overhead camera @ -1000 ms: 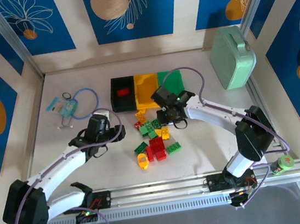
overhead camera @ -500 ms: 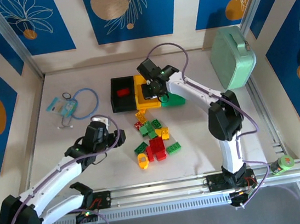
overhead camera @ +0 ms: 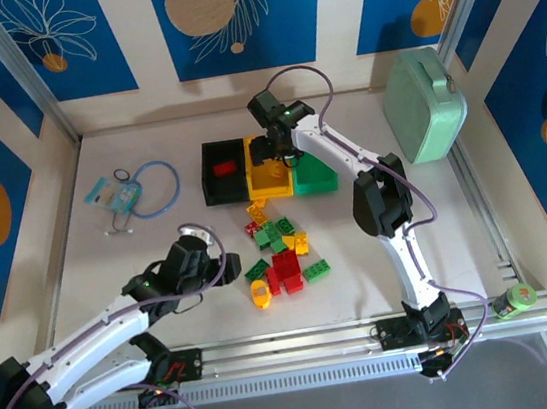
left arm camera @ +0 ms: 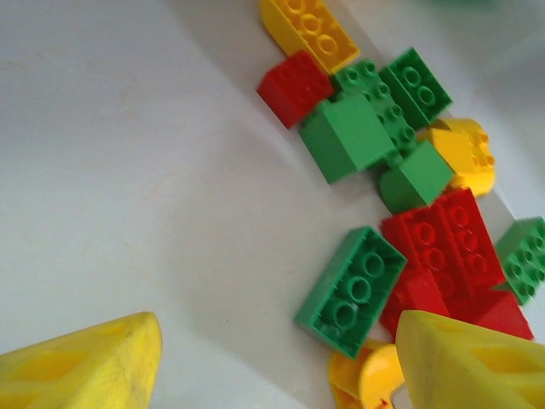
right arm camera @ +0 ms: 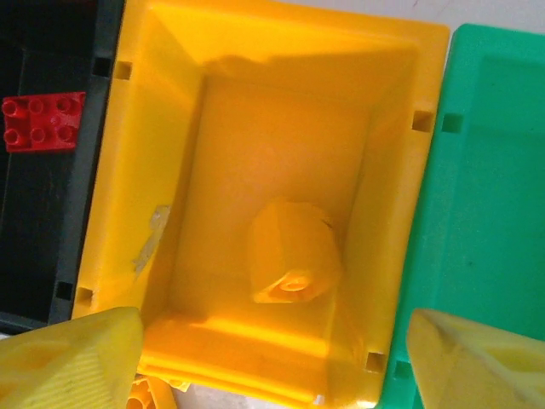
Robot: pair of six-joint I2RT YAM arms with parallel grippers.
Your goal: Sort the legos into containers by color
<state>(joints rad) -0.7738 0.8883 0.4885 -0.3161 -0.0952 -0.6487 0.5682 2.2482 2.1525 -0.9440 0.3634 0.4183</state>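
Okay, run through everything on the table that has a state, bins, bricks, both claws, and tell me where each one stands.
Black bin: holds one red brick.
Yellow bin: holds one yellow brick.
Green bin: nothing visible inside.
Loose legos: unsorted heap on the table.
Left claw: open, empty, just left of the heap.
Right claw: open, empty, above the yellow bin.

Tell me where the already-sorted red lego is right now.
The red lego lies inside the black bin, toward the far side of the table in the top view. The yellow bin sits directly to its right.
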